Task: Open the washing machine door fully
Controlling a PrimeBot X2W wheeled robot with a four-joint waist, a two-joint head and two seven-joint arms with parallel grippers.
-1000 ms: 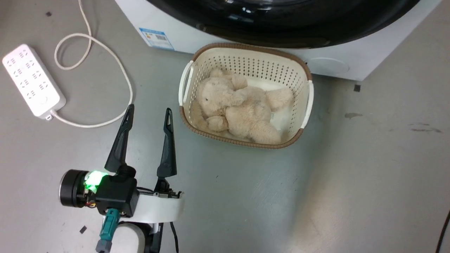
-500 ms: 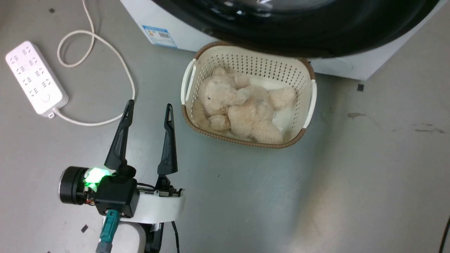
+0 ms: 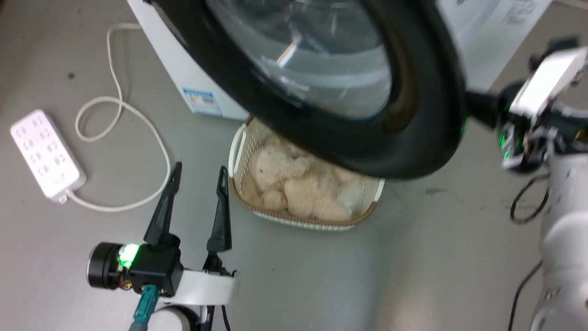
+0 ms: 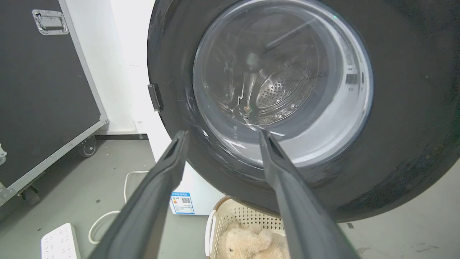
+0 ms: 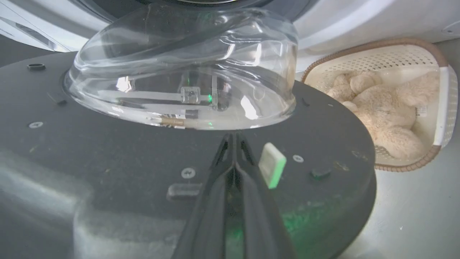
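The washing machine door (image 3: 413, 138), a glossy black disc with a clear glass bowl, stands swung out from the white washing machine (image 3: 183, 78) and hangs over the basket. In the right wrist view my right gripper (image 5: 233, 136) is shut, its fingers lying against the door's inner face (image 5: 107, 162) just below the glass bowl (image 5: 187, 64). In the head view the door's rim hides that gripper's fingers. My left gripper (image 3: 200, 169) is open above the floor, apart from the door. Past its fingers (image 4: 169, 172) I see the door's outer side and its hinge piece (image 4: 155, 97).
A cream perforated basket (image 3: 303, 220) with a plush bear (image 3: 294, 179) sits on the floor under the door. A white power strip (image 3: 46, 156) and its cable (image 3: 138, 119) lie at the left. A black wheeled case (image 4: 43, 90) stands left of the machine.
The head camera has shifted upward. The door has swung further out and now covers the basket's far half. My right arm has come into view at the right. The left gripper stays open.
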